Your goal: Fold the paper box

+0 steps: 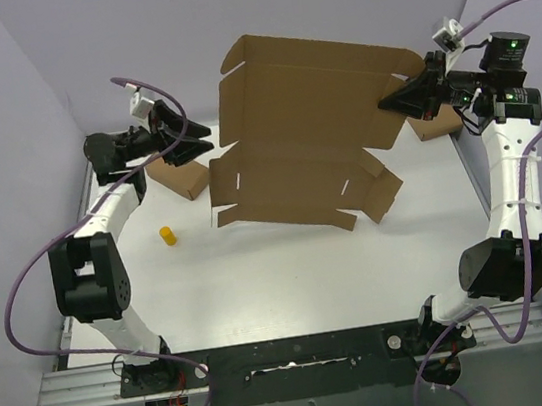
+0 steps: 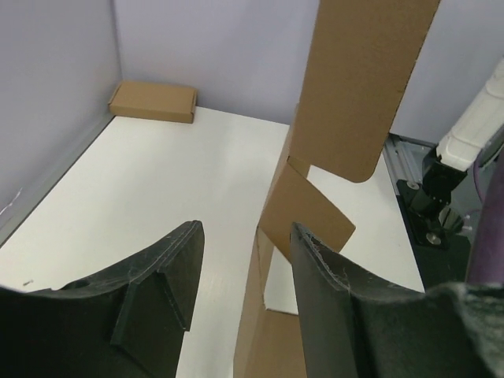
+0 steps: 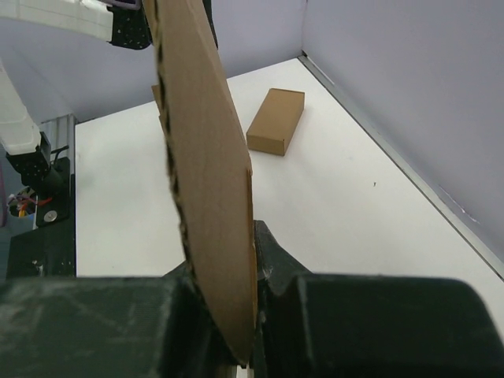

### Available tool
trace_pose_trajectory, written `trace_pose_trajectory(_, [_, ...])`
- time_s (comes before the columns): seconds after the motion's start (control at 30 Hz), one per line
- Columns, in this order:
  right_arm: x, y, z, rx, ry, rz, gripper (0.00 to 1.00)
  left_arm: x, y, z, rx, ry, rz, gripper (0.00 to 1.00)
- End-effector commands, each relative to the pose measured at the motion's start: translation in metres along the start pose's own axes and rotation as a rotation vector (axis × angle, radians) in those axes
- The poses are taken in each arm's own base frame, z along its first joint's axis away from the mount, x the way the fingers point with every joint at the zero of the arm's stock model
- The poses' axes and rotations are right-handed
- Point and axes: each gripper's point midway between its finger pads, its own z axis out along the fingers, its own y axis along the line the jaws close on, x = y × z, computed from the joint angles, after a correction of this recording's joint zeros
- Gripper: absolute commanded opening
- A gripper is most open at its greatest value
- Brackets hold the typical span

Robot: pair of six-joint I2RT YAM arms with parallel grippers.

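Top external view: the paper box (image 1: 312, 137) hangs unfolded above the white bench (image 1: 292, 281), tilted, with its flaps spread out. The right fingers (image 1: 402, 96) pinch its right edge and carry it. The left fingers (image 1: 190, 129) stand apart, their tips just beside the sheet's left edge. A small cardboard box (image 1: 179, 179) lies on the bench under the left arm, a second small box (image 1: 437, 124) lies behind the right arm, and a yellow cylinder (image 1: 168, 237) stands alone at the near left.

Left wrist view: the left fingers (image 2: 169, 276) are spread. The paper box (image 2: 362, 79) rises edge-on ahead of them, its lower part showing in the gap, closer to the finger on the right of the picture; whether it touches either one I cannot tell. A small box (image 2: 153, 102) lies against the far wall.

Right wrist view: the right fingers (image 3: 276, 260) are pressed onto the paper box (image 3: 205, 157), which stands up from between them, its corrugated edge facing the camera. A small box (image 3: 276, 120) lies on the bench beyond.
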Motion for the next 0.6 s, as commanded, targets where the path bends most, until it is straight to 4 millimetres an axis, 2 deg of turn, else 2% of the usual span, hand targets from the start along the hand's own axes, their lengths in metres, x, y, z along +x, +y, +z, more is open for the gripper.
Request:
trace_pose_trajectory(0.0, [-0.030, 0.034, 0.001, -0.072, -0.027, -0.077, 0.00, 0.009, -0.018, 0.013, 0.109, 0.033, 0.095, 0.46])
trace_pose_trajectory(0.57, [-0.033, 0.046, 0.009, -0.119, -0.029, -0.061, 0.00, 0.035, -0.032, 0.046, 0.212, 0.060, 0.056, 0.50])
